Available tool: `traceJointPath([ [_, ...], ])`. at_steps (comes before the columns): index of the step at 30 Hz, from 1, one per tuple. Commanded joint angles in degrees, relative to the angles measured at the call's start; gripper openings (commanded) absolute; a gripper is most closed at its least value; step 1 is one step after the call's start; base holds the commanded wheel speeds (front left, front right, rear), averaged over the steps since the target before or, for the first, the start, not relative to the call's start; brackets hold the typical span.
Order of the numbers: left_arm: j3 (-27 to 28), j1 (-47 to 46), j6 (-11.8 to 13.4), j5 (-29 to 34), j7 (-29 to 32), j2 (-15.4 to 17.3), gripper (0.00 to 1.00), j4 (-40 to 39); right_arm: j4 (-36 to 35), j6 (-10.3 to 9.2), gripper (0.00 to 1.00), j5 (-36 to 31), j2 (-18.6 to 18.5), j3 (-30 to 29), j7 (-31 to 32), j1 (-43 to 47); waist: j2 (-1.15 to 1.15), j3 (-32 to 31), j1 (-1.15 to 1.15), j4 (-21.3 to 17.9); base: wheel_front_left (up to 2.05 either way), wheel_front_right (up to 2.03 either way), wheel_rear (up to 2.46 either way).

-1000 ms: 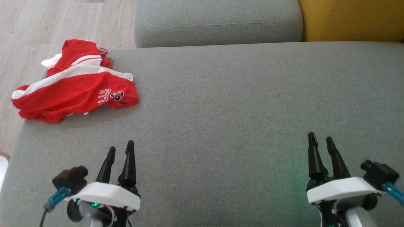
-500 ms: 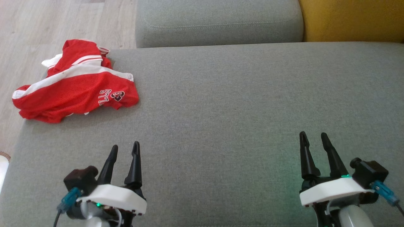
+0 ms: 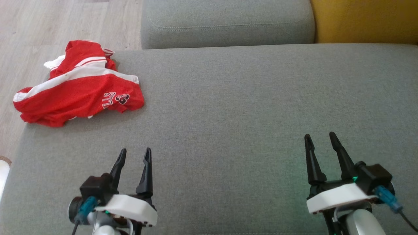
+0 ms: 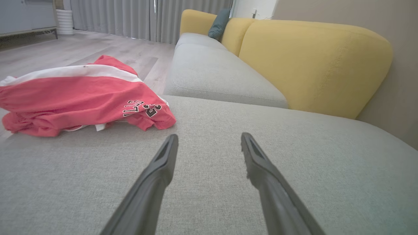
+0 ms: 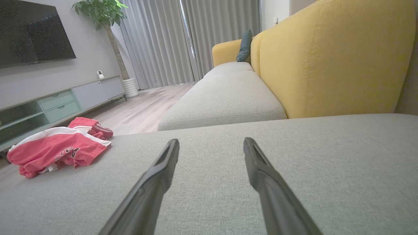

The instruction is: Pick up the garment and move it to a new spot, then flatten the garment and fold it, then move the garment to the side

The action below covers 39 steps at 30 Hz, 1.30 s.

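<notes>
Head view: nearest the camera, the left end effector [image 3: 136, 150] and right end effector [image 3: 319, 134] hover low over the near part of the grey sofa seat [image 3: 228, 98]. Their fingers point forward, spread apart and empty. Farther off, the crumpled red-and-white garment [image 3: 78, 88] lies at the seat's far left corner, well apart from both.

The garment [image 3: 78, 88] lay at the far left corner of the sofa seat [image 3: 228, 98]; the left tool [image 3: 135, 151] and right tool [image 3: 320, 135] hovered nearer, well apart.
</notes>
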Motion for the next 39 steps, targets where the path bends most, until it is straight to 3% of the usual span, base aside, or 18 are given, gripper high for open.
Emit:
traceJointPath([
  [1,1.4,-1.9,0.5,1.9,-0.9,0.7,1.00,-2.1,-2.3,0.40,1.00,-2.1,-0.5,1.5,-1.1,-3.0,0.00,0.0,0.00,0.0,0.00,0.00,0.00],
  [11,0.5,-1.7,1.4,8.0,-2.5,0.8,1.00,-2.2,-2.0,0.44,1.00,-9.3,-0.5,1.9,-2.8,-3.3,0.00,0.0,0.00,0.0,0.00,0.00,0.00],
  [39,0.8,-1.2,1.6,7.6,-2.5,0.8,1.00,-1.5,-1.5,0.44,1.00,-8.4,-0.5,1.3,-2.8,-2.8,0.00,-0.2,0.00,0.3,0.00,0.00,0.00],
])
